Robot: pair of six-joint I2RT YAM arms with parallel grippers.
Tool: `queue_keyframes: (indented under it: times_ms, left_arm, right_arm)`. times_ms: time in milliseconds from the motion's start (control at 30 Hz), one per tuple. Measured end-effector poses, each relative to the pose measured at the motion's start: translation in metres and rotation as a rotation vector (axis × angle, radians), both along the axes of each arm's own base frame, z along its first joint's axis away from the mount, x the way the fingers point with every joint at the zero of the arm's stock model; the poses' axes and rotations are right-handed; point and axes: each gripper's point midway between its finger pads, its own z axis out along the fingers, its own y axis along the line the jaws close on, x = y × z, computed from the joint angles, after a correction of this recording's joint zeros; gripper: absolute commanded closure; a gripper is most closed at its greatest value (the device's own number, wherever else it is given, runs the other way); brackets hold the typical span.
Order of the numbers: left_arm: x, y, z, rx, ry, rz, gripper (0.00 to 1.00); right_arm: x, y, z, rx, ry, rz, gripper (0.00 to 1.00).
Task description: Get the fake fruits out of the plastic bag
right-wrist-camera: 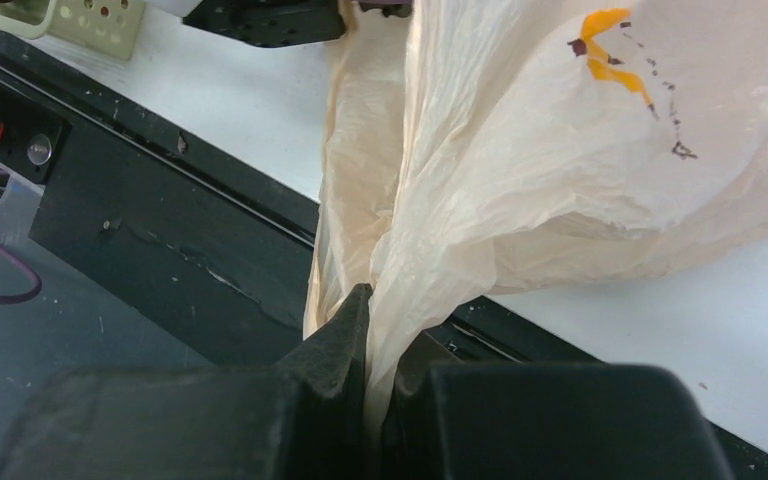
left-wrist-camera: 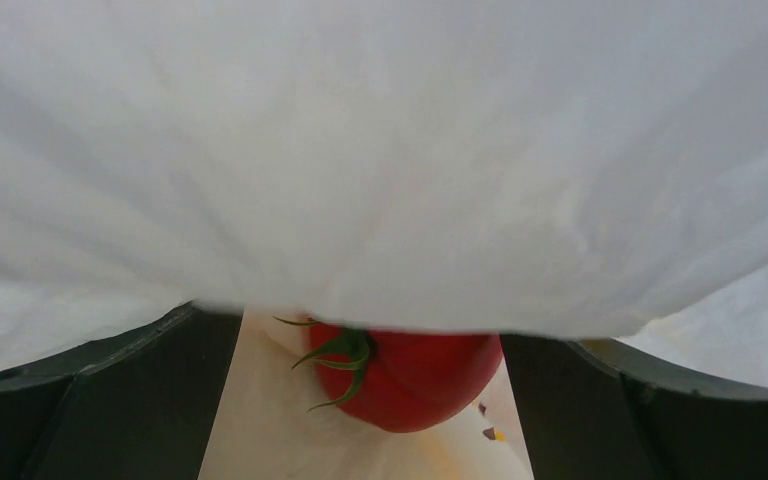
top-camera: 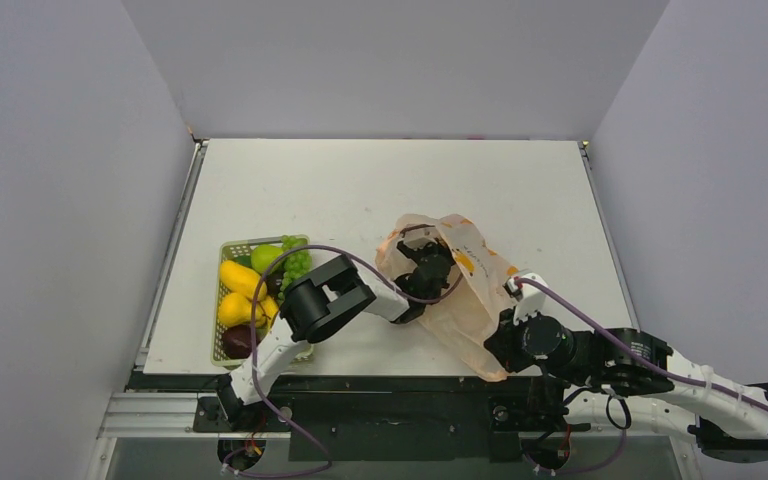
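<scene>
The peach-orange plastic bag [top-camera: 470,290] lies on the white table with its mouth toward the left. My left gripper [top-camera: 430,268] reaches inside the mouth. In the left wrist view the bag film [left-wrist-camera: 380,150] drapes over the top. Below it a red fake fruit [left-wrist-camera: 410,385] with a green calyx sits between the open fingers of the left gripper [left-wrist-camera: 375,400], close to the right finger and with a gap on the left. My right gripper [top-camera: 500,350] is shut on the bag's near corner. The right wrist view shows the bag [right-wrist-camera: 520,150] pinched in the right gripper [right-wrist-camera: 380,360].
A light green lattice basket [top-camera: 222,335] stands at the near left and holds yellow fruits [top-camera: 238,278], green grapes [top-camera: 295,260] and a dark purple fruit [top-camera: 238,340]. The table's black front rail [right-wrist-camera: 190,230] runs just below the right gripper.
</scene>
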Motion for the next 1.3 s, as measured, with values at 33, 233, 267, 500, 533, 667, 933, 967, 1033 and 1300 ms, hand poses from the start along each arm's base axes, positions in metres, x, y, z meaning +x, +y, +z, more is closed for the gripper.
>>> queue_keyframes:
  times_ms: [33, 233, 267, 500, 533, 667, 933, 967, 1033, 1300]
  left_arm:
    - [0.004, -0.006, 0.001, 0.007, -0.009, -0.005, 0.06]
    - [0.006, -0.011, 0.001, 0.009, -0.03, -0.06, 0.09]
    - [0.003, -0.005, 0.0, -0.008, -0.032, -0.067, 0.09]
    - [-0.05, 0.043, -0.002, 0.032, 0.004, -0.133, 0.03]
    - [-0.063, 0.049, 0.001, 0.045, 0.0, -0.134, 0.03]
    - [-0.118, 0.045, 0.013, 0.049, -0.041, -0.199, 0.03]
    - [-0.117, 0.069, 0.003, 0.089, -0.035, -0.1, 0.03]
    - [-0.115, 0.07, 0.003, 0.098, -0.032, -0.087, 0.03]
    - [-0.11, 0.069, 0.005, 0.11, -0.031, -0.051, 0.03]
    - [-0.087, 0.047, 0.004, 0.11, -0.082, -0.002, 0.03]
  right_arm:
    - [0.0, 0.0, 0.0, 0.0, 0.0, 0.001, 1.0]
    - [-0.004, 0.005, 0.0, -0.006, 0.006, 0.046, 1.0]
    - [-0.005, 0.008, 0.0, -0.008, 0.006, 0.068, 1.0]
    - [-0.053, 0.049, -0.002, 0.035, 0.036, 0.413, 1.0]
    - [-0.06, 0.05, -0.004, 0.031, 0.041, 0.448, 1.0]
    - [-0.058, 0.041, -0.011, 0.003, 0.048, 0.381, 1.0]
    - [-0.042, 0.029, -0.01, 0.03, 0.033, 0.243, 1.0]
    - [-0.042, 0.029, -0.01, 0.027, 0.032, 0.24, 1.0]
    - [-0.041, 0.03, -0.012, 0.012, 0.032, 0.236, 1.0]
    - [-0.042, 0.036, -0.022, -0.062, 0.03, 0.253, 1.0]
